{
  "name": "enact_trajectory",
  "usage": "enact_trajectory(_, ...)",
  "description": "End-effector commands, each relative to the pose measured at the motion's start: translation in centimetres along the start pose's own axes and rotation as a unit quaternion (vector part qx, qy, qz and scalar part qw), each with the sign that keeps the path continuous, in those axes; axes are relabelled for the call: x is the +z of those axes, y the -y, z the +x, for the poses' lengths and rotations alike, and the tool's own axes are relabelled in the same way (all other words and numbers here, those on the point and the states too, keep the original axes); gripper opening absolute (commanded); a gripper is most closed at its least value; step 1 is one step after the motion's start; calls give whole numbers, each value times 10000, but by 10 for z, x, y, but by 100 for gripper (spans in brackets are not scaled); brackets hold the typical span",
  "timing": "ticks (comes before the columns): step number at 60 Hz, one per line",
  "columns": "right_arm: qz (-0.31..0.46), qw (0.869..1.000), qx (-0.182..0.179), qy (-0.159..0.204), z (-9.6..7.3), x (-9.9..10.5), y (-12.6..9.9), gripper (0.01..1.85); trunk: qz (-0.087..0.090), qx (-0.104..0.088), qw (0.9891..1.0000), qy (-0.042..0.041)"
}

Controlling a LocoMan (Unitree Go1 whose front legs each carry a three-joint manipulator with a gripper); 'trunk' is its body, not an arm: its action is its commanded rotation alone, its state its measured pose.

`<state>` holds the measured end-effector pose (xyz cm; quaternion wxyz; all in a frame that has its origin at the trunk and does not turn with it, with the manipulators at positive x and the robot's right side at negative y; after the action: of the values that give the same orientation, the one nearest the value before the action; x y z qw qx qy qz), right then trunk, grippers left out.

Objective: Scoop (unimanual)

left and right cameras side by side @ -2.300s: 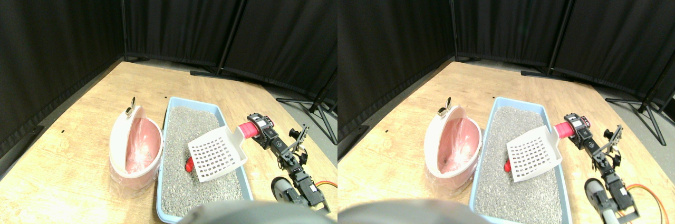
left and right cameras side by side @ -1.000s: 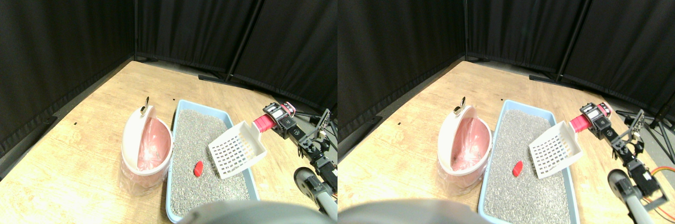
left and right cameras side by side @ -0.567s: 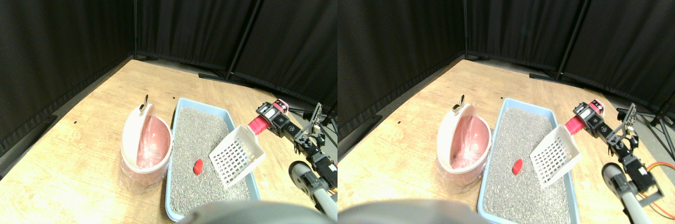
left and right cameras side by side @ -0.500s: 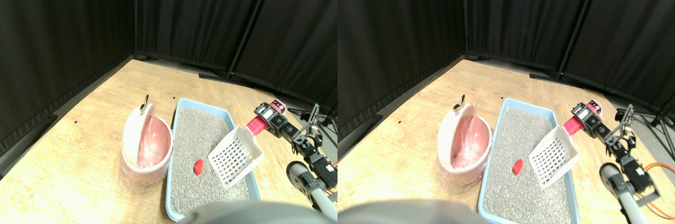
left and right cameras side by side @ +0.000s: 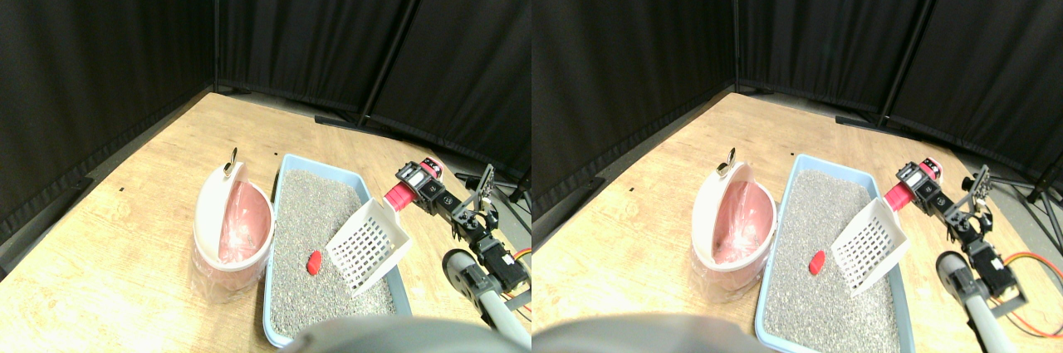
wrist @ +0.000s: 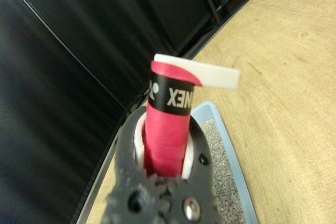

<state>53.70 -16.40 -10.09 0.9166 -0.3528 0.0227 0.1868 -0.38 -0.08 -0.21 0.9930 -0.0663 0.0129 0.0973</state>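
In the blue tray of grey litter lies one small red piece, resting on the grains near the tray's middle. My one white slotted scoop hangs tilted just beside it, over the tray's right edge, apart from the piece. My right pincer is clenched around the scoop's red-wrapped handle. One pink bin with its white lid tipped open stands against the tray's left side. All of it sits on the wooden tabletop, with black curtains behind.
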Motion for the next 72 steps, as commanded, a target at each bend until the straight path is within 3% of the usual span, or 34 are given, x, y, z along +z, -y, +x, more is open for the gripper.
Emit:
enact_trajectory(1, -255, 9994, -30, 215, 3, 2, 1, 5, -40, 75, 9999, -100)
enact_trajectory(24, -245, 9989, 397, 54, 3, -3, -34, 5, -64, 129, 9998, -158)
enact_trajectory(28, -183, 9977, 629, 154, 4, -10, -52, 5, -70, 150, 9997, -154)
enact_trajectory(30, -88, 9969, 784, -3, 3, -13, -63, 5, -75, 157, 9997, -166)
enact_trajectory(35, 91, 9948, 1013, -12, 1, -17, -88, 5, -74, 172, 9997, -166)
enact_trajectory(42, 567, 9911, 1208, 16, 0, -17, -108, 5, -75, 199, 9996, -206)
enact_trajectory(53, 733, 9899, 1210, 100, 1, -9, -111, 6, -84, 195, 9995, -218)
enact_trajectory(58, 871, 9882, 1250, 186, 0, -6, -112, 15, -93, 206, 9995, -213)
enact_trajectory(62, 943, 9877, 1236, 175, 0, -5, -112, 8, -94, 213, 9995, -216)
enact_trajectory(66, 1018, 9894, 1025, -129, 0, -3, -110, 5, -94, 213, 9995, -216)
enact_trajectory(72, 1297, 9878, 822, -269, 1, -5, -104, 5, -96, 211, 9995, -211)
